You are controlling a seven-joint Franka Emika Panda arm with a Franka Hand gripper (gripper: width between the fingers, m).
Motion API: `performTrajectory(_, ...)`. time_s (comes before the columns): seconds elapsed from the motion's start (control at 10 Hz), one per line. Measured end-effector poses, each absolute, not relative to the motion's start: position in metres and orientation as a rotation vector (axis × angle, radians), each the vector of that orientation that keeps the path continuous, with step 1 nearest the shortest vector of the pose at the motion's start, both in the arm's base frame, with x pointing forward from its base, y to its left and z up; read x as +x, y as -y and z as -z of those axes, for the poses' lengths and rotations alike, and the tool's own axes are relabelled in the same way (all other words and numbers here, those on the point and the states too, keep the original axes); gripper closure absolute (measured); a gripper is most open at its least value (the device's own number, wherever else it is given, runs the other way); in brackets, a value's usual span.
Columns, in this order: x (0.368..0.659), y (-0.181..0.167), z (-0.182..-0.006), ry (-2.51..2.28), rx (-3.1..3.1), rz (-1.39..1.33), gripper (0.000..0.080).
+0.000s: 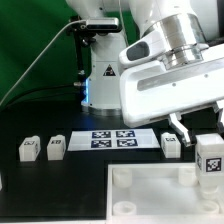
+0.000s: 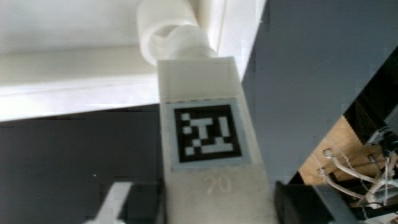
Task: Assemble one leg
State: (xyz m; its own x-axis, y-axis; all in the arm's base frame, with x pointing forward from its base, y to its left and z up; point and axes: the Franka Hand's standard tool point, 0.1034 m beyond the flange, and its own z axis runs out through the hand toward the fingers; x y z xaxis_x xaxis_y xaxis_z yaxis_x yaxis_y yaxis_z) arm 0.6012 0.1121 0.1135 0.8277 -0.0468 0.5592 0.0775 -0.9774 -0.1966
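Four blocky white plastic pieces: three spare legs (image 1: 27, 150) (image 1: 56, 147) (image 1: 171, 145) sit on the matte black bench (image 1: 60, 185). The leg (image 1: 208, 160) (image 2: 206, 132), square-tagged, is held up above the smooth white panel's (image 1: 150, 200) round corner socket (image 2: 169, 42), in the gripper (image 1: 200, 130).

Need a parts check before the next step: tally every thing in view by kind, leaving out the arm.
Legs: 4
White square panel: 1
Marker board: 1
Total: 6
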Motion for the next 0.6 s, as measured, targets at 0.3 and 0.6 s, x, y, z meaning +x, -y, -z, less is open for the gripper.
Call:
performTrajectory(0.3,0.6012,-0.113,-0.1067,0.016,-2.797,0.857,0.0505)
performTrajectory(0.6,0.6031,-0.117,-0.1064,0.02,-2.794,0.865,0.0505)
